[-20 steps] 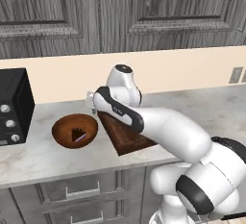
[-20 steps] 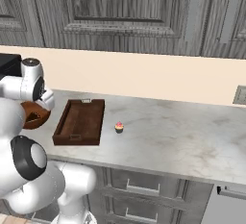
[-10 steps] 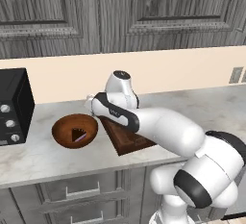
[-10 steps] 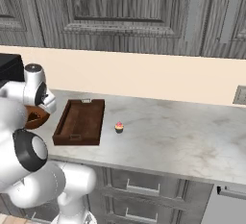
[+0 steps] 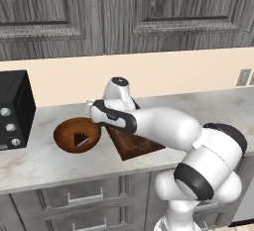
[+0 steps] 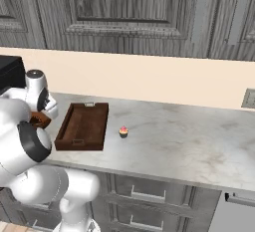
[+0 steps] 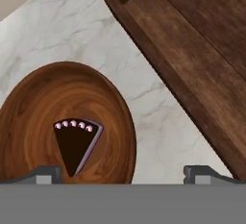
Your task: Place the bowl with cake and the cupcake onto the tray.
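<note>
Left base view: pale marbled table (image 5: 44,163) under grey wood-grain cabinets, beige backsplash; black oven (image 5: 14,110) at left; bowl with cake (image 5: 77,135) just left of tray (image 5: 133,143).
Right base view: cupcake (image 6: 123,131) on table, near tray's right side; grey drawers below.
Hand view: fingers (image 7: 46,173) wide apart above bowl's rim and bare marble, gripping nothing.
</note>
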### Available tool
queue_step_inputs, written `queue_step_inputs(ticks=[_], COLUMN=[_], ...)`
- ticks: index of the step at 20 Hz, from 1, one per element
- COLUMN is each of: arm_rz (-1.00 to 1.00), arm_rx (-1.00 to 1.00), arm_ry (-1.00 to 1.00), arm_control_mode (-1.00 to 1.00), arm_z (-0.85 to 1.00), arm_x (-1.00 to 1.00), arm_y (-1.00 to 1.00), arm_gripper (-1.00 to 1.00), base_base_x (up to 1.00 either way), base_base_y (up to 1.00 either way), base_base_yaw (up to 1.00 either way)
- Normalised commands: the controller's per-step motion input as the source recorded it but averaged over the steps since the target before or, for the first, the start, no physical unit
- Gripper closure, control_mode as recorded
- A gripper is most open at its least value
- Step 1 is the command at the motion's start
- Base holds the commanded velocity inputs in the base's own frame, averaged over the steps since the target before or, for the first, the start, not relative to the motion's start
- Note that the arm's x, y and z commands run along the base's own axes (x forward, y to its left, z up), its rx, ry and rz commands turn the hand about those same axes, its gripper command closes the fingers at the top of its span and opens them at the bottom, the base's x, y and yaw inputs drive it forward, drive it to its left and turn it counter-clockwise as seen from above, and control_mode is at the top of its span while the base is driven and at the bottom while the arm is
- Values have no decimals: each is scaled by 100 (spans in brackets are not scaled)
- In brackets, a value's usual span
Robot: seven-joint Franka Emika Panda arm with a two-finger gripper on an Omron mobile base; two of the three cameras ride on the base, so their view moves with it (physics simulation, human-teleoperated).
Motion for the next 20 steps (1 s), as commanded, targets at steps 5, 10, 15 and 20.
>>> queue_step_inputs(ticks=[5,10,15,20], arm_rz=[-1,0,0,0], arm_rx=[0,0,0,0], arm_ry=[0,0,0,0], arm_control_mode=[-100,-100,-100,-100], arm_z=[-23,-27,-26,-21], arm_x=[8,2,0,1], arm_y=[2,0,0,2], arm_gripper=[-100,-100,-100,-100], base_base_x=[0,0,0,0], base_base_y=[0,0,0,0], base_base_yaw=[0,0,0,0])
